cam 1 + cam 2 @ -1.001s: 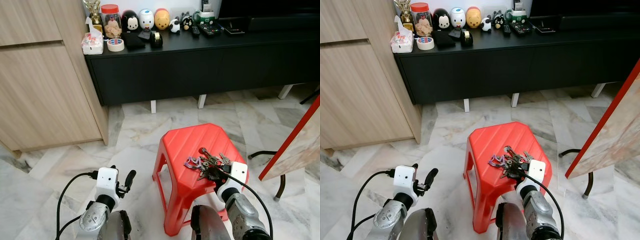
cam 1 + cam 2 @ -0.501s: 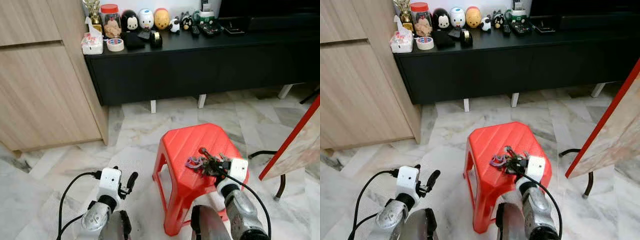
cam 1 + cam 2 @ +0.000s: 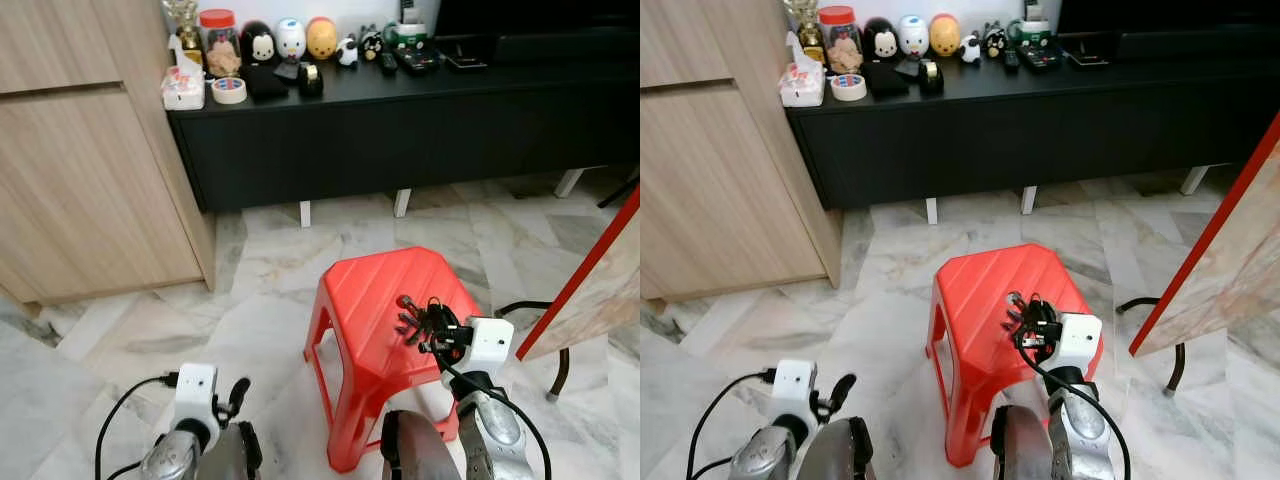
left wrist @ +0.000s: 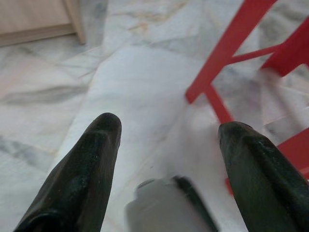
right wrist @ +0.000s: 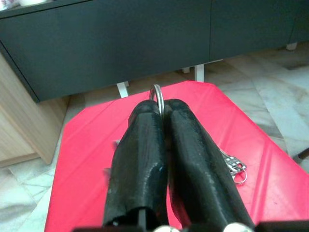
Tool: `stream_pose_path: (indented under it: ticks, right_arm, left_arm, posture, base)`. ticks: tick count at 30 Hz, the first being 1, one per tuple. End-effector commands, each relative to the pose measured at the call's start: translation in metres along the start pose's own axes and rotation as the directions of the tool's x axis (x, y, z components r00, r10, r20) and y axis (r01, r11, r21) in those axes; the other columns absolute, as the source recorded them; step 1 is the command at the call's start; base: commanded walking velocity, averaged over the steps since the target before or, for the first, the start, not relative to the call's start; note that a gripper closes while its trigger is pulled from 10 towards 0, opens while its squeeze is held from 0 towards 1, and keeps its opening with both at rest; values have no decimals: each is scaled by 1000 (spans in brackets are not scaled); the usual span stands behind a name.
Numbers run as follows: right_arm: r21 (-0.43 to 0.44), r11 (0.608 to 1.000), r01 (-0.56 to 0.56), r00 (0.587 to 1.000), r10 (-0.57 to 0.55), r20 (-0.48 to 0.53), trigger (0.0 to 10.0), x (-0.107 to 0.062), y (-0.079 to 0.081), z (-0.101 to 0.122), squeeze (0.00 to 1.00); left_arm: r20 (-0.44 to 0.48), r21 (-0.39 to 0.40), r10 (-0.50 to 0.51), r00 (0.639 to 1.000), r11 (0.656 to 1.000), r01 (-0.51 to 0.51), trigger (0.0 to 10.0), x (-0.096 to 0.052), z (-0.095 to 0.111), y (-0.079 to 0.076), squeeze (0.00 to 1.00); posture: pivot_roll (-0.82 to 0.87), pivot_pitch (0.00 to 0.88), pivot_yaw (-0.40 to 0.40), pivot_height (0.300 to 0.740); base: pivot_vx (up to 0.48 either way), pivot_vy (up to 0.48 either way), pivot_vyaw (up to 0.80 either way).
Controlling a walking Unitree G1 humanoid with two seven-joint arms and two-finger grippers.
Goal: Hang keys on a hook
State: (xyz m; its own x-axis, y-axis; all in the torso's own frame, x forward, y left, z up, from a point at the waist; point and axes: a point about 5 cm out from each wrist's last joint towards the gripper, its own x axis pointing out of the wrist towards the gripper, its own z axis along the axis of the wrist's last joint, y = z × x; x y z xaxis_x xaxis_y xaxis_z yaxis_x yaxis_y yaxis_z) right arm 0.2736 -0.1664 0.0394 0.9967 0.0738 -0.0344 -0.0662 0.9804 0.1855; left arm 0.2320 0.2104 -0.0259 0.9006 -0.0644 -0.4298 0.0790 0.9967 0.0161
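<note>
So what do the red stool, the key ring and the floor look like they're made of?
The red stool looks like moulded plastic: uniform glossy red with ribbed grooves across the seat. The key ring, pinched in the right claw, looks like metal, thin and silvery with a bright shine. The floor appears to be polished marble or marble-look tile, pale with grey veining and joint lines.

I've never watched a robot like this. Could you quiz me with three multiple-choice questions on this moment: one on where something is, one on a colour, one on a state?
1. Where is the right gripper?
A. over the stool
B. on the black cabinet
C. by the wooden cupboard

2. What colour is the stool?
A. blue
B. red
C. white

3. How do the right gripper's fingers stand?
A. wide open
B. shut on the keys
C. shut on nothing

Answers: 1 A, it is above the stool's top. 2 B, the plastic is bright red. 3 B, the keys hang from it and a ring sticks out between the fingers.
</note>
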Motion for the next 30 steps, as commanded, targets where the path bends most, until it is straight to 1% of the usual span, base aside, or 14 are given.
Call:
stream_pose_path:
  ticks: [1,4,5,6,9,12,15,19,22,24,30]
  right_arm:
    - [2,1000,5,1000,-5,13,10000,4,3,5,0]
    - [7,1000,5,1000,-5,7,10000,6,5,5,0]
    - [7,1000,5,1000,-5,7,10000,6,5,5,0]
    - [7,1000,3,1000,-3,3,10000,7,6,5,0]
    - [7,1000,-1,1000,1,1,10000,8,7,6,0]
    - [6,1000,3,1000,-3,-3,10000,8,7,6,0]
    - [6,1000,5,1000,-5,-2,10000,8,8,7,0]
    - [7,1000,6,1000,-6,-5,10000,7,9,6,0]
    - [6,1000,12,1000,-12,-23,10000,5,9,4,0]
    - [5,1000,28,999,-27,-45,10000,4,8,0,0]
    - [8,1000,27,998,-26,-57,10000,2,9,-3,0]
  left_arm:
    - [-27,10,18,999,1000,-18,10000,1,-4,4,0]
    - [-75,1,29,997,1000,-29,10000,0,-12,5,0]
    - [-75,1,29,997,1000,-29,10000,0,-12,5,0]
    - [-88,15,20,996,1000,-19,10000,-1,-14,3,0]
    - [-109,49,-6,994,999,12,10000,-1,-18,-1,0]
    - [-171,51,-5,985,999,14,10000,-4,-28,-2,0]
    - [-236,71,-9,972,997,26,10000,-9,-39,-3,0]
    - [-278,64,-1,961,998,19,10000,-14,-48,-3,0]
    - [-294,63,2,956,998,17,10000,-15,-51,-6,0]
    - [-303,62,-10,953,998,30,10000,-15,-54,-11,0]
    - [-330,63,-30,944,997,53,10000,-18,-60,-18,0]
  posture:
    - [11,0,-18,612]
    - [16,0,-24,632]
    - [16,0,-24,632]
    - [16,0,-30,647]
    - [12,6,-31,662]
    - [18,10,-34,687]
    - [15,13,-36,712]
    - [8,20,-36,740]
    - [10,22,-37,740]
    - [10,22,-37,740]
    - [9,32,-35,740]
  base:
    - [0,0,0]
    - [0,0,0]
    - [0,0,0]
    - [0,0,0]
    - [0,0,0]
    - [0,0,0]
    - [0,0,0]
    - [0,0,0]
    - [0,0,0]
    - [0,0,0]
    - [0,0,0]
